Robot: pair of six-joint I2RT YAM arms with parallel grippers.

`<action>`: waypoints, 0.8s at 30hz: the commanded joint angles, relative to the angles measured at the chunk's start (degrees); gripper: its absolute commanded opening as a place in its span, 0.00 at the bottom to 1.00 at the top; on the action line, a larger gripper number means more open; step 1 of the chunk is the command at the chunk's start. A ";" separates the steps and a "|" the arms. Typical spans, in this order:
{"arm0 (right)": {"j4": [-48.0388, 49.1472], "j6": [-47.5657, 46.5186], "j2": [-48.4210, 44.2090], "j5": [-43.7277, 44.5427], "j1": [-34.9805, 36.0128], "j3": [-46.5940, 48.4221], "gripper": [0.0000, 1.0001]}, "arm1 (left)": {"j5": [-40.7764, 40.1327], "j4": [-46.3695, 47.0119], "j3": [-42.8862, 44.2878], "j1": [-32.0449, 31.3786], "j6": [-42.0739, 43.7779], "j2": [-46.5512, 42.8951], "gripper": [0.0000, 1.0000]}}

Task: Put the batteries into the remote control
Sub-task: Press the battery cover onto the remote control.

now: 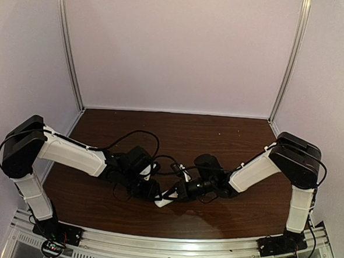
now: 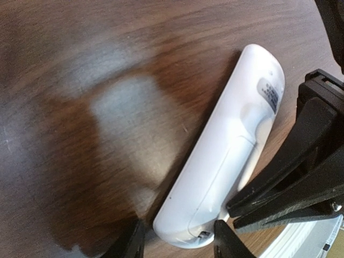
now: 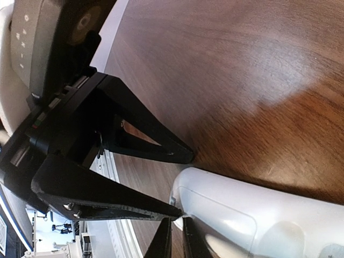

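1. Left wrist view. The remote control [image 2: 231, 140] lies flat on the dark wood table [image 2: 80, 64]. Its smooth side is turned up, showing a grey label [image 2: 269, 94] and a panel seam. Its near end sits between the jaws of the left gripper [image 2: 180, 244], which stand apart: one finger touches the casing and the other is just beside it. The right gripper [image 2: 232, 212] enters from the right, its tips pressed together against the remote's long edge near that same end.
2. Right wrist view. The remote shows from its rounded end to past the panel seam. This view adds the full length of the left gripper's fingers [image 3: 145, 134], spread like a fork about that end, with the lower tip in contact and the upper tip slightly clear. The right gripper's own fingers [image 3: 164, 244] are clenched to a thin slit.
3. Top view. Both arms fold inward and meet near the table's front middle. The remote is a small white sliver beneath the two grippers. Neither jaw spacing can be read here.
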 commanded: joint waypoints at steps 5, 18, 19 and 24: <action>-4.65 0.21 3.16 5.09 -1.21 -1.96 0.13 | -2.03 -7.31 -1.60 -0.24 0.08 2.12 0.45; -5.19 -0.62 3.94 5.58 -1.38 -2.26 0.12 | -1.49 -7.22 -3.99 -0.20 -3.43 0.53 0.44; -5.29 -0.74 4.12 5.58 -1.32 -2.24 0.12 | -1.39 -7.22 -4.29 -0.10 -3.58 0.46 0.44; -5.23 -0.98 4.52 5.67 -1.33 -2.26 0.11 | -1.28 -6.90 -5.30 -0.16 -4.76 -0.36 0.42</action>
